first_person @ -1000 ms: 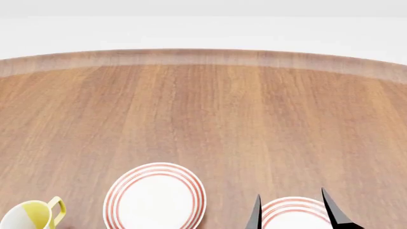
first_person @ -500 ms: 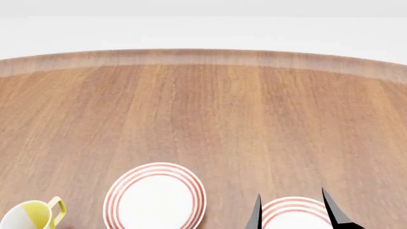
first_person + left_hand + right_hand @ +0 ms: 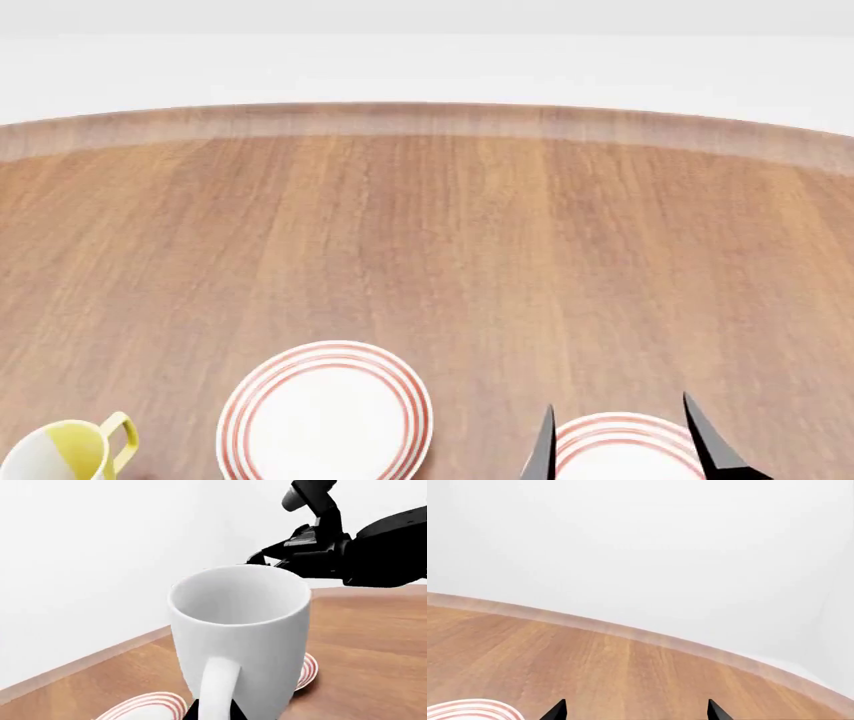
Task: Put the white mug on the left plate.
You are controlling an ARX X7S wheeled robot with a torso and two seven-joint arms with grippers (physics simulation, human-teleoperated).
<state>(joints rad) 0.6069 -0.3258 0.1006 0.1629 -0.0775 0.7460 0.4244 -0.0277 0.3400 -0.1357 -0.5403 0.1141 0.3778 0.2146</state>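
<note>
From my left wrist camera the mug fills the view, upright, mouth up, handle turned straight toward the lens, with a dark sliver of my left pincer's finger showing just under the handle. I judge the left pincer has it by the handle side, but I cannot tell how far the jaws are closed or whether they truly grip. The mug looks lifted off the table, with red-ringed plates showing below and behind it. In the head view the mug is out of sight; the left plate lies at the near edge, left of centre, and is bare. The right pincer hangs with its tips spread wide and nothing between them, over the other plate. So the left arm is the one that matters: I judge the mug needs carrying over the left plate and lowering upright.
</note>
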